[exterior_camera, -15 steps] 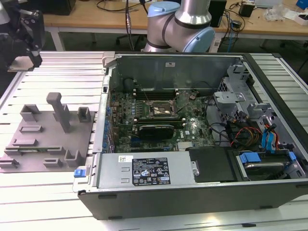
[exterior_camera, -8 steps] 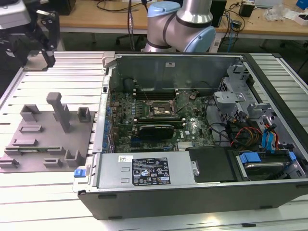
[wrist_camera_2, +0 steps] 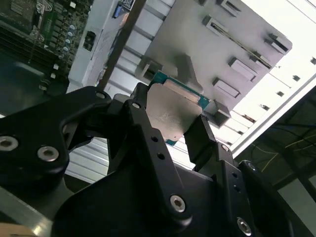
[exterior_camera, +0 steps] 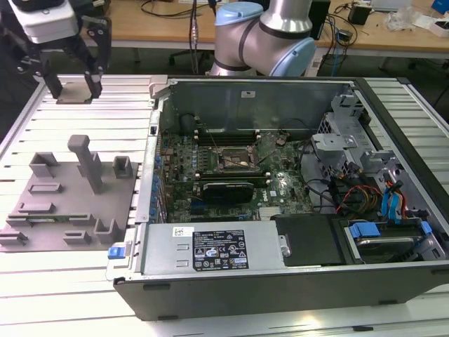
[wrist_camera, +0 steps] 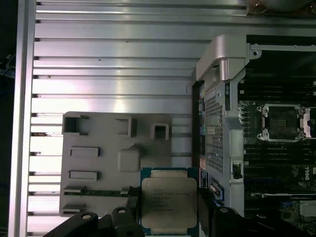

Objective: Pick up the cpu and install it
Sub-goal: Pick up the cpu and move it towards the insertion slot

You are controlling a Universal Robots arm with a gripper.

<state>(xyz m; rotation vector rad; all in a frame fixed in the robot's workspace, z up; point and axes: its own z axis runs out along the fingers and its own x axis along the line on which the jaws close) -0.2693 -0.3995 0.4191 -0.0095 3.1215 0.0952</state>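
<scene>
The cpu [exterior_camera: 74, 93] is a flat silvery square chip held high above the slatted table at the exterior view's far left. My gripper [exterior_camera: 73, 90] is shut on it, one black finger [exterior_camera: 53, 86] on each side. In the second wrist view the cpu [wrist_camera_2: 173, 116] sits clamped between the fingers [wrist_camera_2: 200, 133], its green edge showing. In the first wrist view the cpu [wrist_camera: 169, 200] hangs over the grey fixture plate [wrist_camera: 98, 163]. The motherboard socket [exterior_camera: 233, 159] lies open inside the computer case, well to the exterior view's right of the gripper, and appears in the first wrist view as the socket [wrist_camera: 282, 121].
The open computer case [exterior_camera: 245, 281] fills the middle and right of the table, with raised walls, a silvery-grey power supply [exterior_camera: 217, 249], drive cages and cables [exterior_camera: 365, 193]. The grey fixture plate [exterior_camera: 70, 203] carries upright posts [exterior_camera: 88, 161]. The arm's base [exterior_camera: 263, 35] stands behind the case.
</scene>
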